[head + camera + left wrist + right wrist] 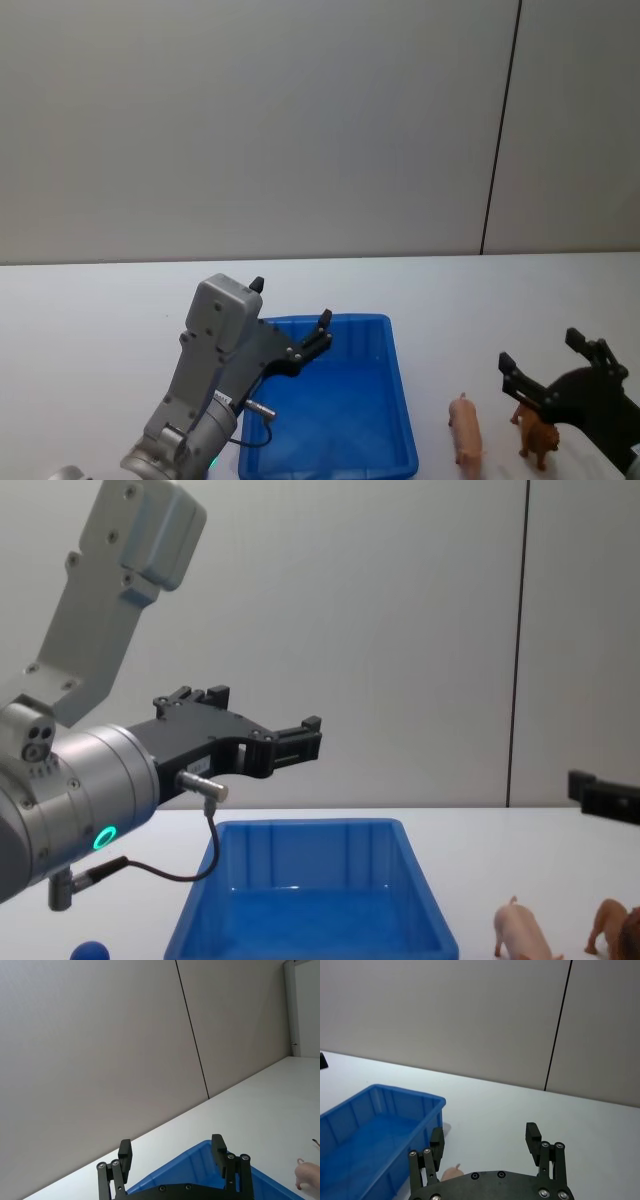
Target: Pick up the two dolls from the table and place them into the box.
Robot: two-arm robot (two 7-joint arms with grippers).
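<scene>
The blue box [402,400] stands on the white table [80,320] in front of me and holds nothing that I can see. To its right stand the two dolls: a pale pink pig [466,428] and beside it a reddish-brown animal [537,435]. My left gripper [291,301] hovers open and empty over the box's left side. My right gripper [540,350] hangs open just above and behind the brown animal, touching neither doll. From the chest, the pig [525,932] and brown animal [605,920] stand right of the box [310,830].
A small blue ball [90,950] lies on the table left of the box. A grey wall with a dark vertical seam [500,130] closes off the back. Bare tabletop stretches behind the box and to the far left.
</scene>
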